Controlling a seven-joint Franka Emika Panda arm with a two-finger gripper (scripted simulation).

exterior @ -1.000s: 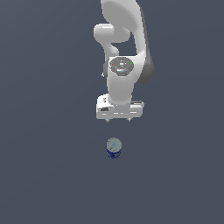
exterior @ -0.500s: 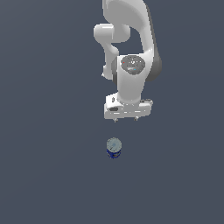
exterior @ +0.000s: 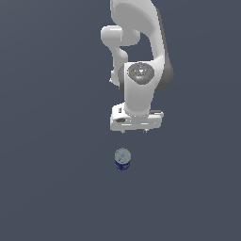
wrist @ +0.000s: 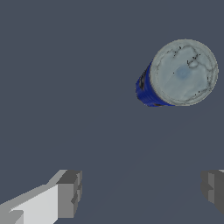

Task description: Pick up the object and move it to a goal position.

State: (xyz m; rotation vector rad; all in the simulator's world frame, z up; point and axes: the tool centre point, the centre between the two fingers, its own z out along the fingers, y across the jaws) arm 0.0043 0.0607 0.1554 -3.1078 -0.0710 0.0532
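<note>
A small can (exterior: pixel 122 159) with a blue label and a grey metal top stands upright on the dark floor, in the lower middle of the exterior view. It also shows in the wrist view (wrist: pixel 178 74), seen from above. My gripper (exterior: pixel 134 132) hangs above the floor, behind the can and a little toward the exterior view's right, apart from it. In the wrist view the gripper (wrist: pixel 141 190) is open and empty, its two fingertips (wrist: pixel 68 192) set wide apart, and the can lies outside the gap between them.
The white arm (exterior: pixel 141 56) rises behind the gripper toward the top of the exterior view. The floor (exterior: pixel 47 188) is a plain dark grey surface with no other objects in view.
The gripper has turned about its wrist and swung back a little toward the exterior view's left, staying above and behind the can. The can has not moved.
</note>
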